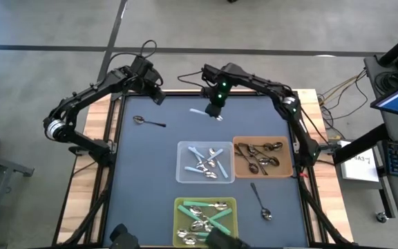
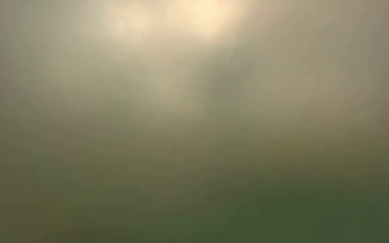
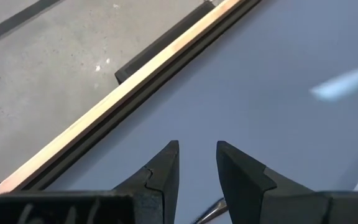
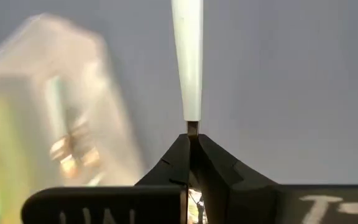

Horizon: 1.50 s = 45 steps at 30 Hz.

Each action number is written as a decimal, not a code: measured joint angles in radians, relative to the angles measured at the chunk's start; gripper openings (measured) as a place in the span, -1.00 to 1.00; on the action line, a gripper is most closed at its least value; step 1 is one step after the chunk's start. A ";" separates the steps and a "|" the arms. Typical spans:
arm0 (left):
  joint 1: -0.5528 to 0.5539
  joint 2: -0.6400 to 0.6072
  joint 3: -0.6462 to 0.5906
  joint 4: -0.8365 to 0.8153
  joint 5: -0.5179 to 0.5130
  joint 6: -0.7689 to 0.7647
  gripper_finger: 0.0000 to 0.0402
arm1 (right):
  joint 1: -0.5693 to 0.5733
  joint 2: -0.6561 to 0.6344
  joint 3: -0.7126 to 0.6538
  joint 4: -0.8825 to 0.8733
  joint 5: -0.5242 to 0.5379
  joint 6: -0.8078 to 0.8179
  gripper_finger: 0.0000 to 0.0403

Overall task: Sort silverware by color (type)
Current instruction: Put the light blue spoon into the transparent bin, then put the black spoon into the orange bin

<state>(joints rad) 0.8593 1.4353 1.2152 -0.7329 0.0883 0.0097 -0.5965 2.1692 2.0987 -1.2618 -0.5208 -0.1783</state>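
My right gripper (image 1: 215, 105) is over the far middle of the table, shut on a light-blue-handled spoon (image 1: 206, 113). My left gripper (image 3: 197, 163) is open above the bare mat near the far left corner (image 1: 155, 94), touching nothing. A dark-handled spoon (image 1: 148, 122) lies flat on the mat near it, and another (image 1: 261, 199) lies near the right edge. Light blue spoons lie in the clear bin (image 1: 182, 173), dark ones in the brown bin (image 1: 238, 173), teal ones in the yellow-green bin (image 1: 178, 207). The low view shows only blur. My right gripper pinches the light blue spoon between its two fingers at the metal neck (image 4: 192, 129), where the handle meets the bowl. The light blue handle (image 4: 187, 62) sticks out past the fingertips, and the bowl (image 4: 195, 200) sits back between the fingers. The spoon is clear of the mat.
The three bins stand in the middle and near part of the mat. A wooden rim (image 3: 135, 81) runs along the table's far edge beside my left gripper. Bare mat lies on the left half (image 1: 140, 173). Cables and a desk stand beyond the right edge.
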 joint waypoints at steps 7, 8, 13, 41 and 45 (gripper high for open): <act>0.000 0.000 0.000 -0.027 -0.001 0.070 -0.56 | 0.130 -0.110 -0.026 -0.096 -0.015 0.027 -0.95; 0.000 0.000 0.000 -0.029 -0.001 0.083 -0.56 | 0.156 -0.125 -0.037 -0.095 -0.025 0.038 -0.95; 0.009 0.000 0.000 -0.030 -0.001 0.135 -0.56 | 0.294 -0.161 -0.079 -0.075 -0.054 0.150 -0.96; 0.082 -0.001 0.000 -0.109 0.001 0.293 -0.56 | 0.527 -0.242 -0.199 -0.087 -0.052 0.595 -0.45; 0.109 -0.006 0.000 -0.117 0.001 0.288 -0.56 | 0.564 -0.351 -0.287 -0.137 0.060 0.583 -0.46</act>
<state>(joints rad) 0.9683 1.4296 1.2152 -0.8501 0.0888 0.2974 -0.0325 1.8182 1.8117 -1.3984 -0.4608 0.4043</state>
